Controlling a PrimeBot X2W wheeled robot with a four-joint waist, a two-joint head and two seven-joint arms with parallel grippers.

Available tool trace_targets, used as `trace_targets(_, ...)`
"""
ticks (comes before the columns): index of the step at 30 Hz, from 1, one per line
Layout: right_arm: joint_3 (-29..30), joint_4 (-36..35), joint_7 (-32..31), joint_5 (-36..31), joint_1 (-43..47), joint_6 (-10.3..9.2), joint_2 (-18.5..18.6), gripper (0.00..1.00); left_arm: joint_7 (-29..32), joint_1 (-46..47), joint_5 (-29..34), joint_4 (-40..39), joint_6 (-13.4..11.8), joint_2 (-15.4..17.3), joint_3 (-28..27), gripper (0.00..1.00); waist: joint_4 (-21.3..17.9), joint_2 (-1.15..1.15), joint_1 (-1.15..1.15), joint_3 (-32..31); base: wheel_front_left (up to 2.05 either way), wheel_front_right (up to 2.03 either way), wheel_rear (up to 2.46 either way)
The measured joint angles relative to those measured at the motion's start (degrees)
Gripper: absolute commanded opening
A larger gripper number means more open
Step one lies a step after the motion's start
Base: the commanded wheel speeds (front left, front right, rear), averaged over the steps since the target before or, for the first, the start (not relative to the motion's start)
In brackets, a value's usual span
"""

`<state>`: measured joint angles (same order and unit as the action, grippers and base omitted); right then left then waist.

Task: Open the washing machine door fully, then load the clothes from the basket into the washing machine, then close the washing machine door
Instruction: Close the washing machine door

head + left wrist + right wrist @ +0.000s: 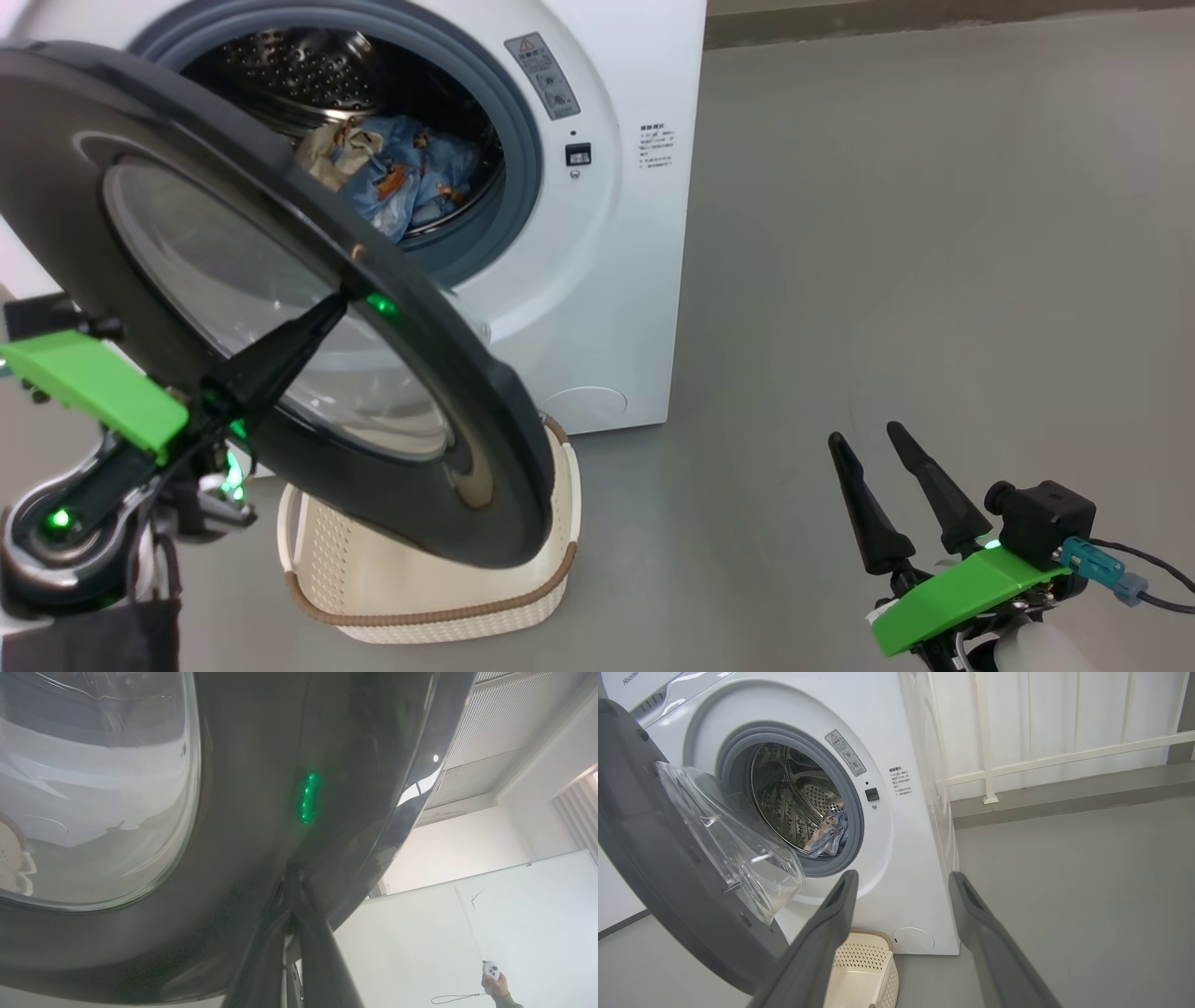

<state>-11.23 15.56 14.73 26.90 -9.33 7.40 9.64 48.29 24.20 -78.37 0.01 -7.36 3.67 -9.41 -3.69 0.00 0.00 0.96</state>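
Two grippers show in front of the washing machine (597, 308), whose round opening faces us. The washing machine door (215, 261) is hinged at the left of that opening and stands swung out at an angle from the machine's front. Its glossy black outer face is turned toward us, and its clear glass bowl bulges back toward the drum. The door's free edge hangs out in front of the machine, over the basket (448, 635). The left gripper (341, 301) is closed with nothing between its fingers, and its joined tips rest against the door's black face near the rim. Inside the drum lie the clothes (411, 173), blue fabric with orange prints and a beige piece, heaped at the bottom just behind the grey seal. The basket sits on the floor (934, 233) directly before the machine. The door hides much of it, and what we see of its inside is plain cream plastic. The right gripper (864, 434) hangs well to the right of the machine, fingers spread wide and holding nothing. Bare grey floor stretches between it and the machine's right corner.
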Motion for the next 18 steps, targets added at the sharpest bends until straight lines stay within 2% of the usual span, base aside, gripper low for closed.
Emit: trace_targets(18, 0.7, 0.0, 0.0, 0.0, -0.1, 0.0, -0.2, 1.0, -3.0, 2.6, 0.0, 3.1, 1.7, -0.8, 1.3, 0.0, 2.4, 0.0, 0.0, 0.1, 0.0, 0.0, 0.0)
